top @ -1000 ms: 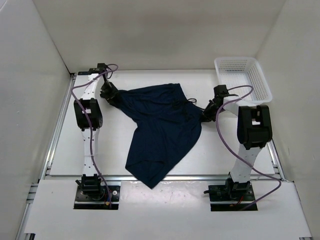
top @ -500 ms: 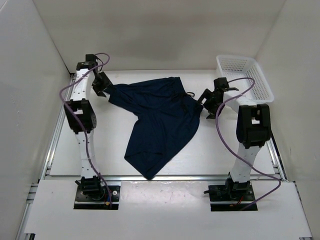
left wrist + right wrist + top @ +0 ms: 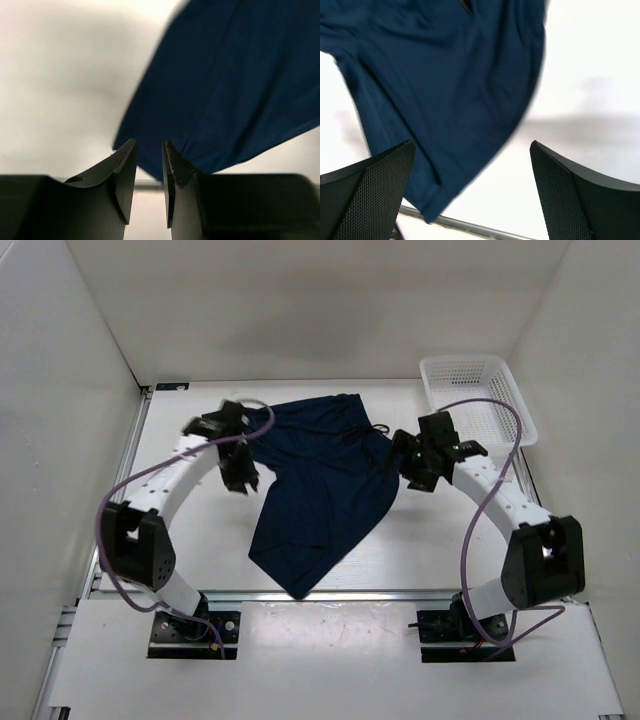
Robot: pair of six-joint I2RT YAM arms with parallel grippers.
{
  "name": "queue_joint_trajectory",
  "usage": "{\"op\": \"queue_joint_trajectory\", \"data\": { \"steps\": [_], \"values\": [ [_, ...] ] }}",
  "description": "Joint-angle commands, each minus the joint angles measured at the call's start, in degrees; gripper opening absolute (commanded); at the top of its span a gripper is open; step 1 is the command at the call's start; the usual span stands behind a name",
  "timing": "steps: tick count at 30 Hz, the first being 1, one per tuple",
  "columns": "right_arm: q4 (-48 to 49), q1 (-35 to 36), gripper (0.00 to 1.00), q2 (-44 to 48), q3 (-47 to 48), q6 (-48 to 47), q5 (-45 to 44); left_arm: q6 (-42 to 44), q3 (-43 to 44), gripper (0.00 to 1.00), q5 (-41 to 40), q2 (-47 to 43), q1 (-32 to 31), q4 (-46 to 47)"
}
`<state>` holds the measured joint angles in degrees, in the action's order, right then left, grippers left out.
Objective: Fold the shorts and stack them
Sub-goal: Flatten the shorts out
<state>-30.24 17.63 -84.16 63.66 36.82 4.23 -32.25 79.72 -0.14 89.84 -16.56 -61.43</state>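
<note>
Bases of two robot arms sit bolted at the near edge of a white table (image 3: 205,540). The left arm (image 3: 135,545) bows out toward the left wall and the right arm (image 3: 540,560) bows out toward the right wall. A metal rail (image 3: 400,593) runs along the table's near edge.

One pair of dark navy shorts (image 3: 325,490) lies in the middle of the table, spread on a slant. Its nearest corner reaches the rail. Its waistband lies on the right side, with a thin drawstring (image 3: 375,433) trailing off the right end. Bare white tabletop lies open to the left and right of the cloth, and a narrower bare strip separates the shorts from the back wall.

Two grippers flank the shorts about midway up the table. The left gripper (image 3: 243,480) hangs just beside the cloth's left edge; from above it cannot be told whether it touches. In its wrist view the fingers (image 3: 125,175) are drawn almost together, with only a narrow slit between them and nothing caught in it. Blue cloth lies beyond them and to the right.

The right gripper (image 3: 415,475) sits just beside the cloth's right edge, near the drawstring. In its wrist view its two textured fingers (image 3: 370,190) are spread wide and hold nothing, with the shorts lying on the table beneath.

One white slotted plastic basket (image 3: 480,390) stands in the far right corner, well apart from the shorts. White walls close in the left, back and right sides.
</note>
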Motion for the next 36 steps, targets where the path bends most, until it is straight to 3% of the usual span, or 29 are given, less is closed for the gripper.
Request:
{"op": "queue_joint_trajectory", "data": {
  "steps": [1,6,9,10,12,22,26,27,32,33,34,36],
  "values": [
    [-0.79,0.21,1.00,3.73,-4.06,-2.36,-3.69,-4.48,-6.32,0.38,0.67,0.24,-6.63,3.15],
    [-0.79,0.21,0.90,4.26,-5.21,-4.30,-2.56,-7.30,-5.81,0.42,0.59,4.72,-15.51,4.56],
    [-0.79,0.21,0.66,4.88,-5.73,-5.70,-1.16,-7.82,-4.05,0.39,-2.74,9.81,-19.12,3.69],
    [-0.79,0.21,0.52,4.88,-5.74,-5.70,-1.15,-7.83,-3.44,0.38,-3.54,11.22,-19.74,3.68],
    [-2.01,0.21,0.45,6.19,-6.35,-6.32,-2.38,-8.36,-3.43,0.38,-3.55,14.56,-21.14,3.16],
    [-2.54,0.21,0.45,8.57,-9.96,-6.41,-2.38,-9.15,-3.96,0.37,-4.08,20.72,-22.55,5.53],
    [-3.16,0.21,0.46,9.10,-9.96,-6.41,-3.61,-9.67,-5.10,0.12,-3.55,21.60,-22.55,6.06],
    [-3.16,0.21,0.46,9.10,-9.96,-6.41,-3.61,-9.67,-5.10,0.10,-3.55,20.82,-22.55,6.06],
    [-3.16,0.21,0.46,9.10,-9.96,-6.41,-3.61,-9.67,-4.58,0.10,-4.08,18.35,-22.55,3.79],
    [-3.16,0.21,0.46,9.10,-9.96,-6.41,-3.61,-9.67,-3.97,0.13,-4.77,17.65,-22.55,3.16],
    [-3.16,0.21,0.46,9.10,-9.96,-6.41,-3.61,-9.67,-3.96,0.22,-4.78,17.04,-22.55,2.64],
    [-3.16,0.21,0.46,9.10,-9.96,-6.41,-3.61,-9.67,-3.43,0.24,-4.78,16.51,-22.55,2.11]
  ]
}}
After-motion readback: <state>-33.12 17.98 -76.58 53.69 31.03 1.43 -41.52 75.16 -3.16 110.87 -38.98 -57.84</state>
